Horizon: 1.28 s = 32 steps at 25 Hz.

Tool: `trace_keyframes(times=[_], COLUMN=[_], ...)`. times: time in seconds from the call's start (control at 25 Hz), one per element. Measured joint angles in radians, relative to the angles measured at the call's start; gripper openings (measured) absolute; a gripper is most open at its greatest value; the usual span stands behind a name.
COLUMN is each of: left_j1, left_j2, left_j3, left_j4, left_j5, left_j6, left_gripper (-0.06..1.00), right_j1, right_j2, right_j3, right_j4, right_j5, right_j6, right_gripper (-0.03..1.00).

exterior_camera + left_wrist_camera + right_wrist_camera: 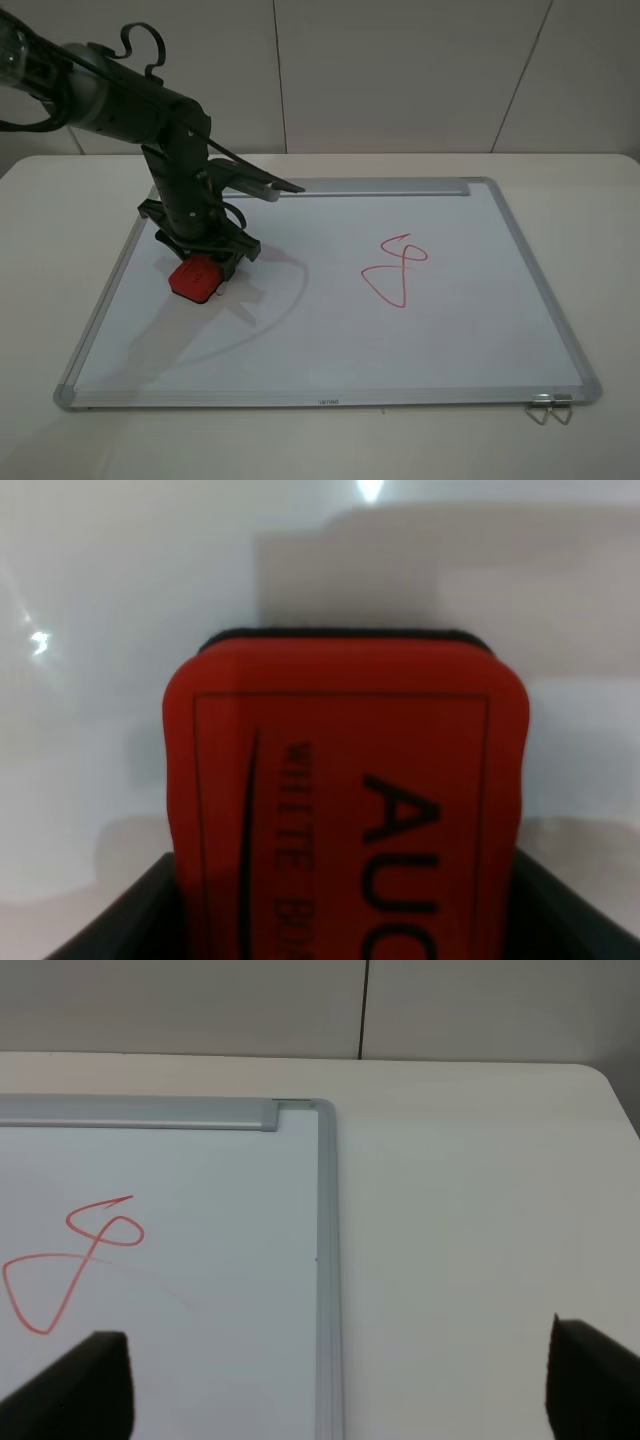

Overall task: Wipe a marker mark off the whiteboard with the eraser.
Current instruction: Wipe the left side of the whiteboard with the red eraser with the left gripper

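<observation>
Nearest the exterior high camera runs the silver-grey front edge of the whiteboard (300,398), which lies flat on a white table (600,200), with a small wire clip (548,410) at its near right corner. Further in, on the left part of the board, sits the eraser (196,278), a red block with black lettering on top and a dark felt edge showing beneath it in the left wrist view. It is down at the white surface, though whether the felt presses on it cannot be told. The left gripper (210,258) pinches the eraser from above, its dark fingers (120,920) closed against the block's two sides. Well apart to the right, about mid-board, is a red looped scribble (398,270) drawn in a thin line. Beyond it the grey tray strip (380,187) runs along the far long edge, and pale wall panels stand behind the table. The right gripper (330,1380) is held up out of the high camera's view, facing the board's right frame and far corner, its fingertips spread wide with nothing between them.
</observation>
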State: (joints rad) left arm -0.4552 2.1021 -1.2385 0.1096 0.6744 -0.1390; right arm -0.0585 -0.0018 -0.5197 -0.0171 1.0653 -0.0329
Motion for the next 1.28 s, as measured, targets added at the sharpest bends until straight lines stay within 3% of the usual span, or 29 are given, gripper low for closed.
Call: trace_keyframes(times=[0.2, 0.4, 0.6, 1.0, 1.28], left_j1=[0.097, 0.091, -0.002, -0.251, -0.253], left_j2=[-0.021, -0.024, -0.024, 0.004, 0.007], left_j3=[0.046, 0.049, 0.049, 0.044, 0.043], left_j4=[0.025, 0.029, 0.032, -0.071, -0.091], left_j5=[-0.005, -0.016, -0.043, -0.124, -0.13], left_j6=[0.0, -0.003, -0.007, -0.03, -0.03], left_gripper=[0.57, 0.57, 0.57, 0.57, 0.57], right_j1=[0.0, 0.0, 0.0, 0.0, 0.0], right_j2=[0.0, 0.0, 0.0, 0.0, 0.0], right_j3=[0.0, 0.0, 0.0, 0.0, 0.0], right_j4=[0.0, 0.0, 0.0, 0.0, 0.0], right_j5=[0.0, 0.0, 0.0, 0.0, 0.0], right_j6=[0.0, 0.0, 0.0, 0.0, 0.0], right_gripper=[0.71, 0.71, 0.71, 0.71, 0.71])
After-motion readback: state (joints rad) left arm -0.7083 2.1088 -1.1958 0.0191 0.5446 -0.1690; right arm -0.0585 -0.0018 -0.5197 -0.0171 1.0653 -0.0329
